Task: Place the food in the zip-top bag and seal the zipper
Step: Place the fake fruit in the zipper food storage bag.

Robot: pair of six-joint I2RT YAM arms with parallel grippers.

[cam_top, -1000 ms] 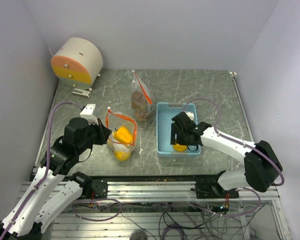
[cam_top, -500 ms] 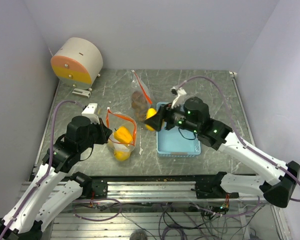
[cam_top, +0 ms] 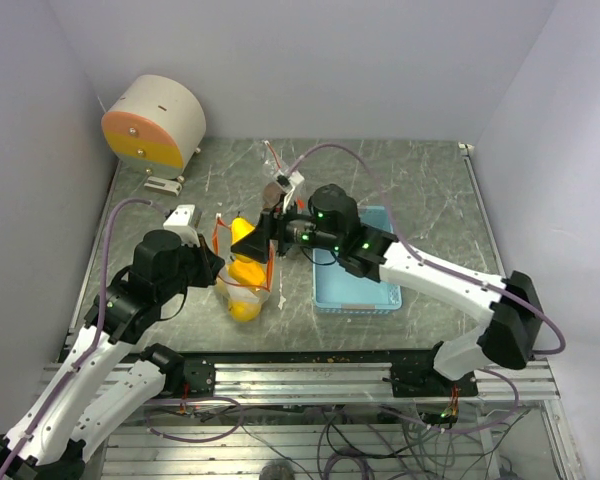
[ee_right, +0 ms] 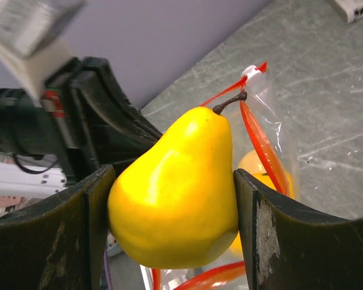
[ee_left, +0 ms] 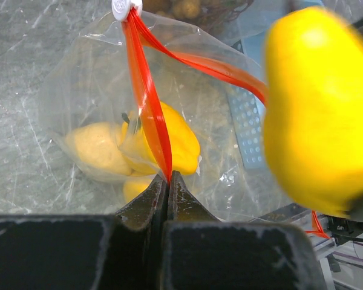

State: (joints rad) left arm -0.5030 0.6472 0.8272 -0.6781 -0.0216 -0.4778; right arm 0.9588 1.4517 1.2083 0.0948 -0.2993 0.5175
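- Firmly pinched together, the left gripper (ee_left: 168,181) clamps the red zipper (ee_left: 146,96) edge of the bag (ee_left: 72,84), which stands on the table (cam_top: 430,190) with its mouth open upward.
- Beside it, the right gripper (ee_right: 172,211) squeezes a yellow pear (ee_right: 175,175) between both fingers.
- That pear hangs just above the bag's mouth, not yet inside.
- Yellow fruits (ee_left: 169,142) lie in the bag's bottom.
- Just right of the bag sits the blue tray (cam_top: 325,290); brown balls (ee_left: 184,7) fill a second bag behind.

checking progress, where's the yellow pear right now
Top view, left of centre: the right gripper holds the yellow pear over the open clear zip-top bag, left of the light blue tray.
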